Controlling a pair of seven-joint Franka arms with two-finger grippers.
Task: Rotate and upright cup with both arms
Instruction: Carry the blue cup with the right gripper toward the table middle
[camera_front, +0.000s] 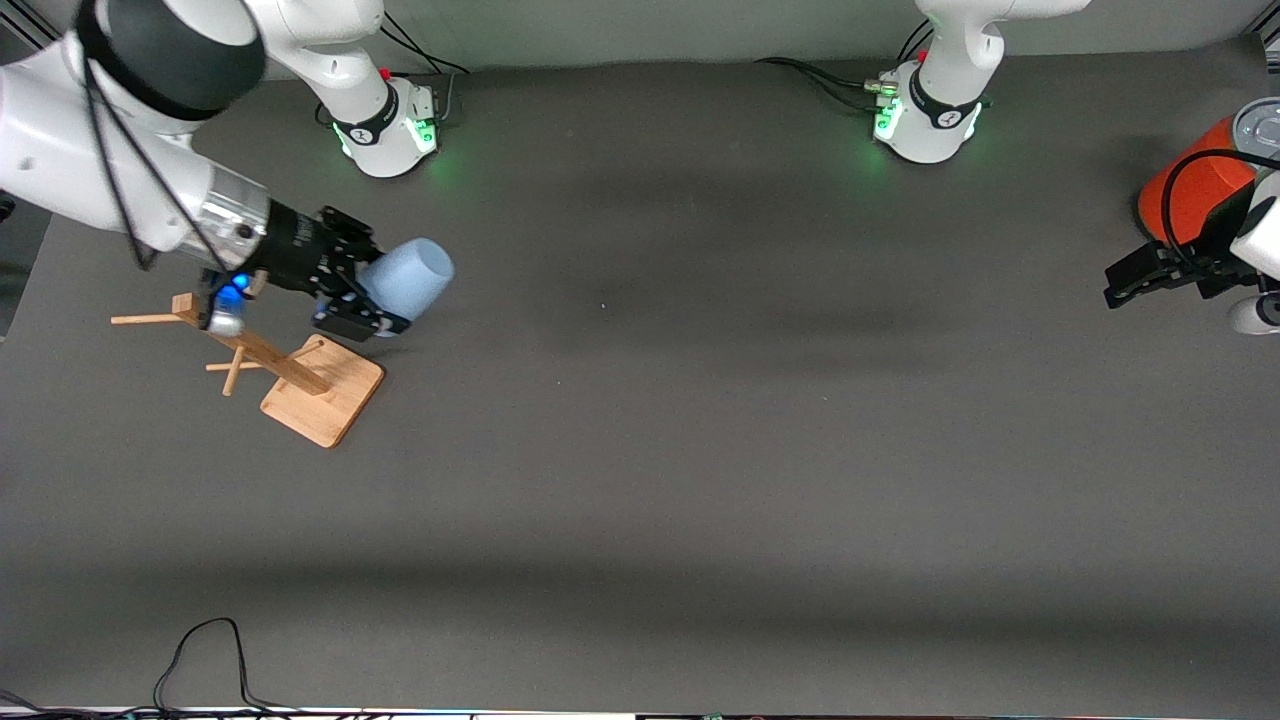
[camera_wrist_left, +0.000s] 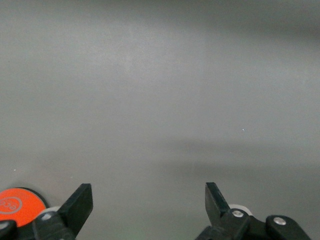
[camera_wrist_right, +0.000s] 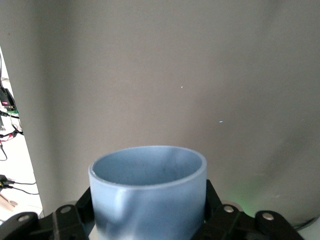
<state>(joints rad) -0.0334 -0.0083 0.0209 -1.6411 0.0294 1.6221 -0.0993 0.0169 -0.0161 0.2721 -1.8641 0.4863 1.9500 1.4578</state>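
Note:
My right gripper is shut on the light-blue cup and holds it in the air, lying sideways over the table beside the wooden rack. In the right wrist view the cup fills the space between the black fingers, and its open mouth faces back toward the camera. My left gripper waits at the left arm's end of the table beside the red can. In the left wrist view the left gripper stands open with only bare table between its fingertips.
A wooden rack with pegs stands on the table under the right arm's wrist. The large red-orange can with a silver top stands at the left arm's end, and part of it shows in the left wrist view. A black cable lies at the table's near edge.

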